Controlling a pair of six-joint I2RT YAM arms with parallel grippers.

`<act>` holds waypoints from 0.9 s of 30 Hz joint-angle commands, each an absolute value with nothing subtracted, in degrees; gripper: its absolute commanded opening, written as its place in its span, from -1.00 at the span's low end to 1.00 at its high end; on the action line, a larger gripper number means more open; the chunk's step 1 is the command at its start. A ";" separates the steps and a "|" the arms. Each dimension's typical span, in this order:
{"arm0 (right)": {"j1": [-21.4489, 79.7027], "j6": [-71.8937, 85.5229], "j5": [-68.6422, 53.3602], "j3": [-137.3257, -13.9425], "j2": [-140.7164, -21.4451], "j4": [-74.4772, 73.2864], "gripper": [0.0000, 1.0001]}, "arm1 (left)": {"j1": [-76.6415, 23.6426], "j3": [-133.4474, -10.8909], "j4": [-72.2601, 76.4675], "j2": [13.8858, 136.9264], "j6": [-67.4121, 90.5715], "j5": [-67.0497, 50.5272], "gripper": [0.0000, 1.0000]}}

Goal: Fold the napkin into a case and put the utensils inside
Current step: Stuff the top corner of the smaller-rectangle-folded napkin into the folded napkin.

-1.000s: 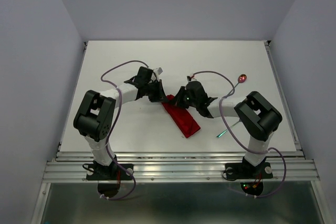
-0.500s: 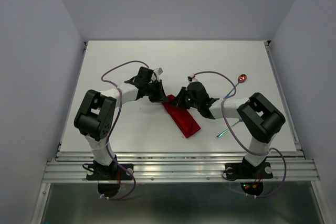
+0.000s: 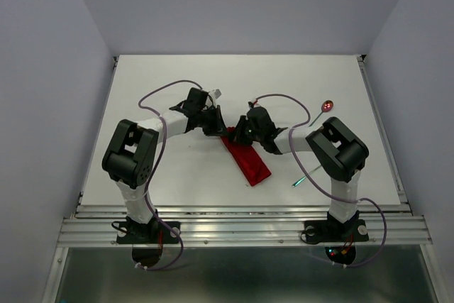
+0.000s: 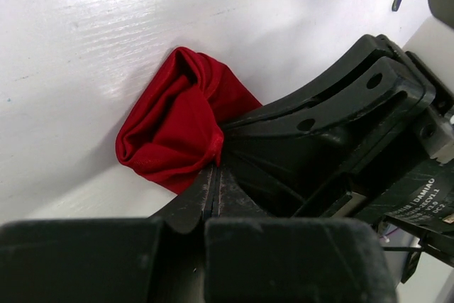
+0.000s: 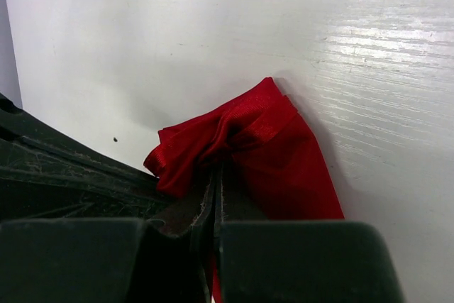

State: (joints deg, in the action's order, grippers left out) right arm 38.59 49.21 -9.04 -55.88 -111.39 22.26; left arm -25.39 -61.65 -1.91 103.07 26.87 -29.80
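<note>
Where the top view looks down, the napkin (image 3: 248, 161) is a narrow flat strip of bright red soft cloth at the centre of the white table (image 3: 177, 76), long axis running upper left to lower right. Both arms bend inward; left gripper (image 3: 221, 131) and right gripper (image 3: 237, 133) meet at its upper end.
Left wrist: black fingers (image 4: 198, 204) pressed together on a bunched, creased fold.
Right wrist: fingers (image 5: 188, 214) likewise clamped on puckered, faintly shiny cloth.

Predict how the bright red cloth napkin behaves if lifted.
Likely floppy: the bright red cloth napkin bunches into soft folds where the left gripper pinches it. Probably light: thin fabric also crumples at the right gripper. The unheld near end would probably sag.
</note>
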 commanded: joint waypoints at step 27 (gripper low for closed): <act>38.32 49.75 -9.49 -57.66 -111.27 23.20 -0.99 | -24.88 -68.64 -3.16 99.58 26.81 -31.73 -0.20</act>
State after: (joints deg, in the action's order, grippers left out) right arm 37.95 49.54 -9.32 -56.45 -111.90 21.52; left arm -25.06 -65.43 -2.90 104.73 27.51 -30.26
